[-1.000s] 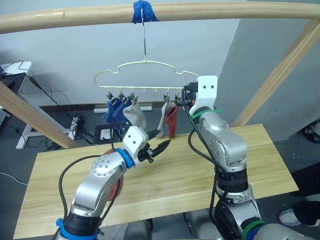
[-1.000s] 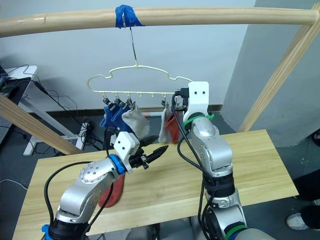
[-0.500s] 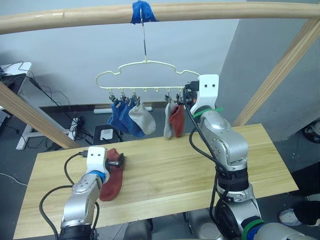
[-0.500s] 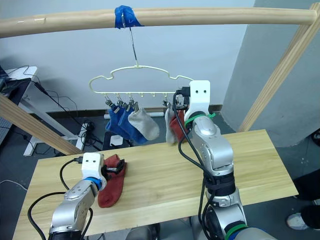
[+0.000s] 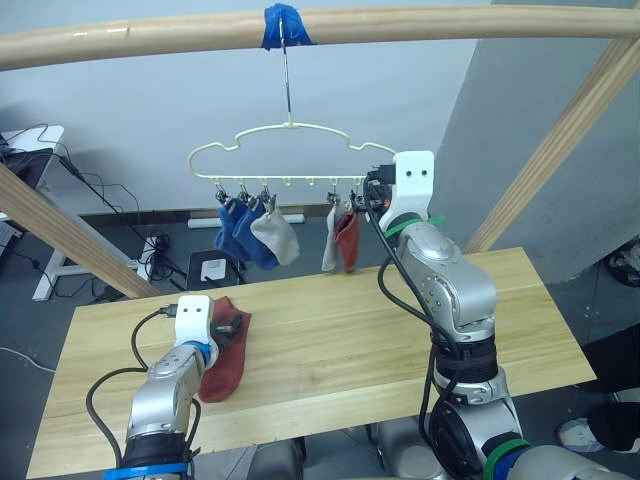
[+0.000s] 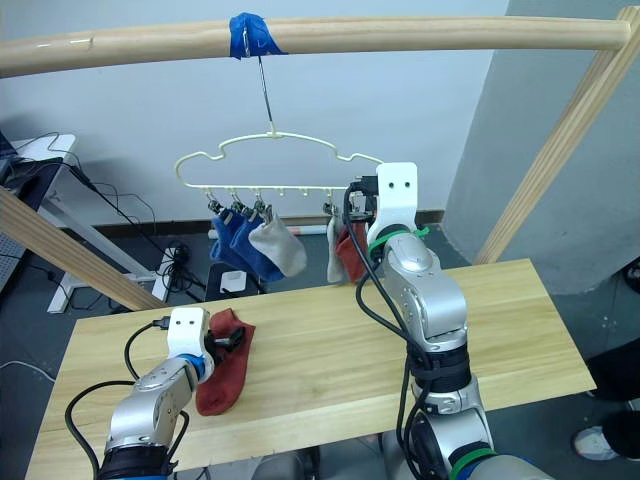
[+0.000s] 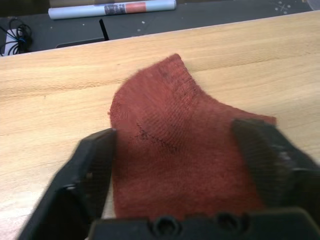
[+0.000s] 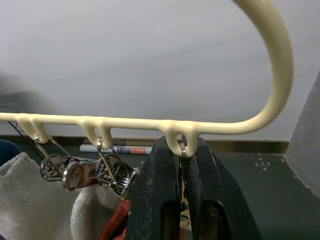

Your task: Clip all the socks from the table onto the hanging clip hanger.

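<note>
Straddling the last rust-red sock (image 7: 175, 150) with fingers apart, the left tool (image 7: 185, 165) is set to grasp it; right tool (image 8: 182, 195) is clamped on the end clip (image 8: 184, 150) at the hanger's (image 5: 290, 135) three o'clock.

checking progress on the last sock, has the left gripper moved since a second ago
Yes. The left gripper has come down from mid-air near the clip hanger to the table, fingers open astride the rust-red sock lying there.
</note>
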Robot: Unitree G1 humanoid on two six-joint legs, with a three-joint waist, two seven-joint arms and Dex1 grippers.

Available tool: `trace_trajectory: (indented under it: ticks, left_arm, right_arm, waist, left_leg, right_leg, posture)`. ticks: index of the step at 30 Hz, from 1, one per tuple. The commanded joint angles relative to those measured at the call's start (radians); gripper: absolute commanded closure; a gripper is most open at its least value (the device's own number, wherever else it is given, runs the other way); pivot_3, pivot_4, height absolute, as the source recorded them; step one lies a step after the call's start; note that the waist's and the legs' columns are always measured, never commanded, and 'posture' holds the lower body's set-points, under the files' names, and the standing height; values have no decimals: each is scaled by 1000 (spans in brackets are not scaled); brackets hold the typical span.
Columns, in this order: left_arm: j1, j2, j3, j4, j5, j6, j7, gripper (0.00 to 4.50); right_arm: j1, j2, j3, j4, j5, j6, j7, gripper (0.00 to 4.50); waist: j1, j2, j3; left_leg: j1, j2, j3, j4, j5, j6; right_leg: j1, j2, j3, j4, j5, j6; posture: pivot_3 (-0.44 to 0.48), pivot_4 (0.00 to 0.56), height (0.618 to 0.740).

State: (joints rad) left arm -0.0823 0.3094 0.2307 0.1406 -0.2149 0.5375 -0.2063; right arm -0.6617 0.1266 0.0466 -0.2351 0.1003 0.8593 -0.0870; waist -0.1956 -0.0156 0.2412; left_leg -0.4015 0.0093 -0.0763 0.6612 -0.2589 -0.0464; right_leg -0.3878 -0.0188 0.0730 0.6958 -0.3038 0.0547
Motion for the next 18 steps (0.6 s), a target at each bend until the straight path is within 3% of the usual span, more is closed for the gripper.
trace_trajectory:
  ticks: [1, 6, 11, 15, 18]
  left_arm:
    - [25, -8, -12, -1, 1, 33, -2, 1852]
    - [33, 1, -44, -23, -5, 22, -57, 3040]
    - [11, -1, -179, -120, -22, -44, -219, 4312]
    - [-53, -27, -323, -229, -70, -41, -373, 4442]
    - [-108, -77, -387, -277, -101, -13, -401, 4442]
  right_arm:
    - [-17, 11, 16, -56, 8, -7, 11, 4500]
    - [-18, 13, 16, -54, 8, -7, 11, 4500]
    - [-19, 12, 13, -55, 7, -7, 9, 4500]
    - [-19, 11, 9, -61, 7, -4, 6, 4500]
    - [-19, 10, 7, -69, 7, 1, 5, 4500]
  waist:
    - [0, 0, 0]
    - [0, 0, 0]
    - [1, 1, 1]
    - [1, 1, 2]
    - [1, 1, 2]
  left_leg:
    - [0, 0, 0, 0, 0, 0]
    - [0, 0, 0, -1, 0, 0]
    - [0, 0, 1, -1, 0, 0]
    - [-3, 0, 1, -2, 0, 0]
    - [-4, 0, 0, -2, 0, 0]
  right_leg:
    - [0, 0, 0, 0, 0, 0]
    - [0, 0, 0, -1, 0, 0]
    - [0, 0, 1, -2, 0, 0]
    - [-1, 0, 0, -5, 0, 0]
    - [-1, 0, 0, -7, 0, 0]
  posture:
    - [-222, 249, 740]
    - [-222, 252, 740]
    - [-230, 250, 740]
    - [-242, 247, 740]
    - [-247, 245, 740]
